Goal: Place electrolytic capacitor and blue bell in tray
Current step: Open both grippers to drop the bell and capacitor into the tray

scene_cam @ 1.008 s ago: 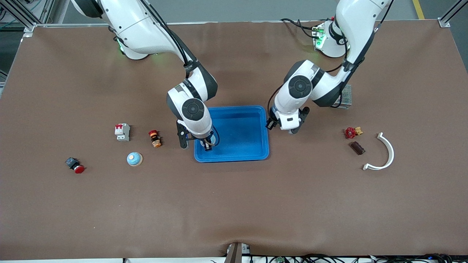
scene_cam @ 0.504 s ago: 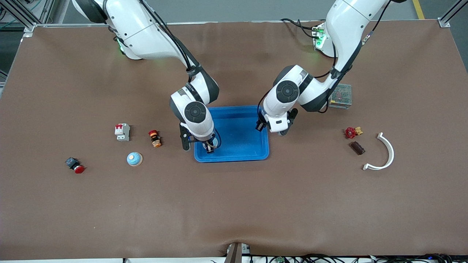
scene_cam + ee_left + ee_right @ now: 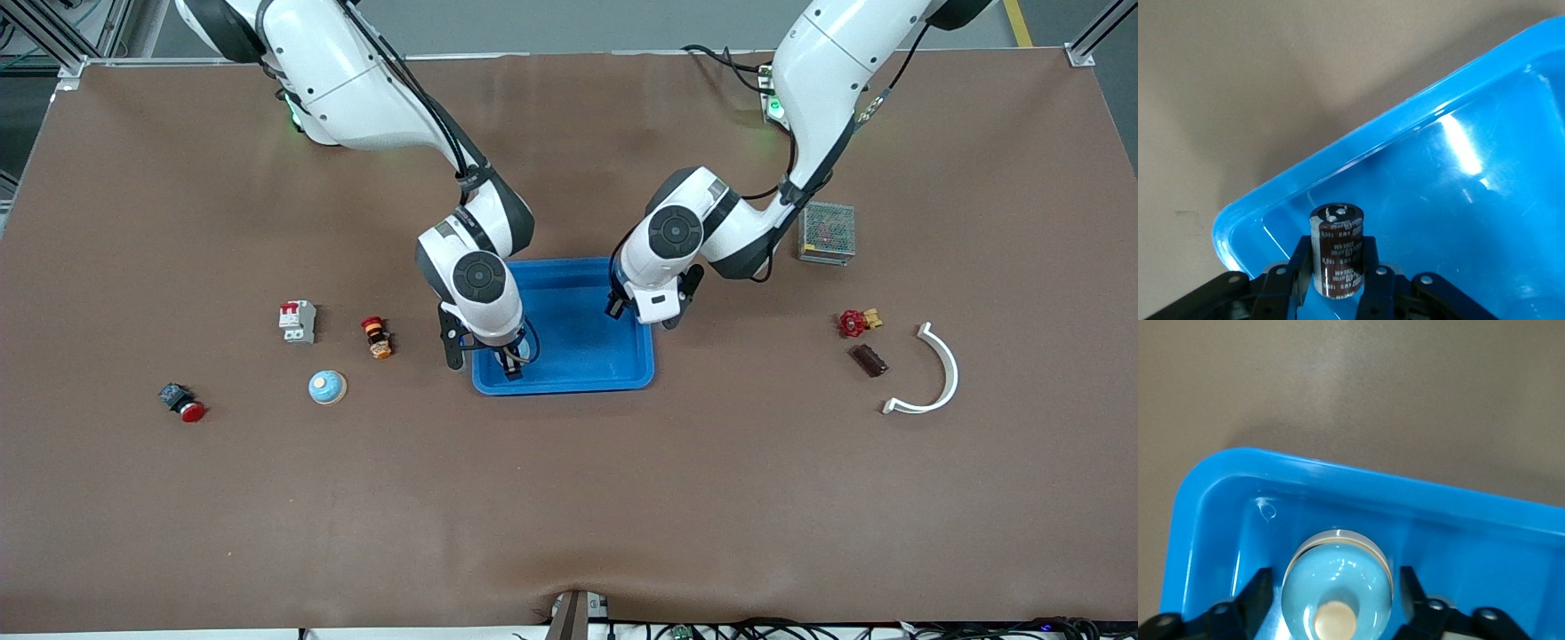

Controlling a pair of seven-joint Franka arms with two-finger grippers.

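The tray lies at the middle of the desk. A dark capacitor is seen in the left wrist view, clamped upright between the fingers of the left end effector and held over the tray's corner toward the left arm's end. In the front view the left end effector is found above the tray's rim at that end.

A pale blue bell with a cream knob on top is being released by the right end effector; its fingers are opening away from the bell's sides. The bell is on the tray floor, in the corner that is nearer to the front camera and toward the right arm's end, as the right wrist view shows. In the front view the right end effector is seen over that same corner.

A second bell rests on the desk toward the right arm's end, with an orange part, a breaker and a red button near it. Toward the left arm's end lie a red valve, a brown block, a white arc and a mesh box.
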